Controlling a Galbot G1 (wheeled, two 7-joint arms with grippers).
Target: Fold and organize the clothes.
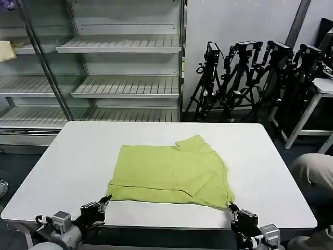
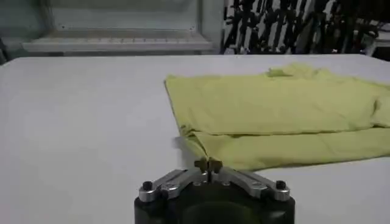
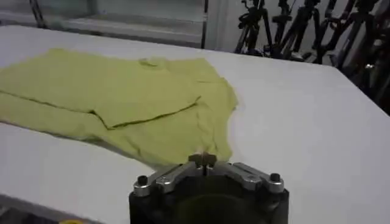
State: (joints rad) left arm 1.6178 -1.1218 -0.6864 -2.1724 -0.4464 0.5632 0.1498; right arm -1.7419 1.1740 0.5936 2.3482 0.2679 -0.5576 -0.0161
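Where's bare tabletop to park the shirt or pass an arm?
The T-shirt covers the table's middle toward the near edge. Bare: the wide strip between its left side and the table's left edge, the strip on its right, and the band beyond it toward the shelves. Tight: the near edge, where the left gripper and right gripper sit shut at its front corners.

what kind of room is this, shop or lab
Most likely a robot test lab dressed as a shop: bare refrigerated display shelves, a cluster of camera tripods by the wall, and a white table holding one T-shirt.
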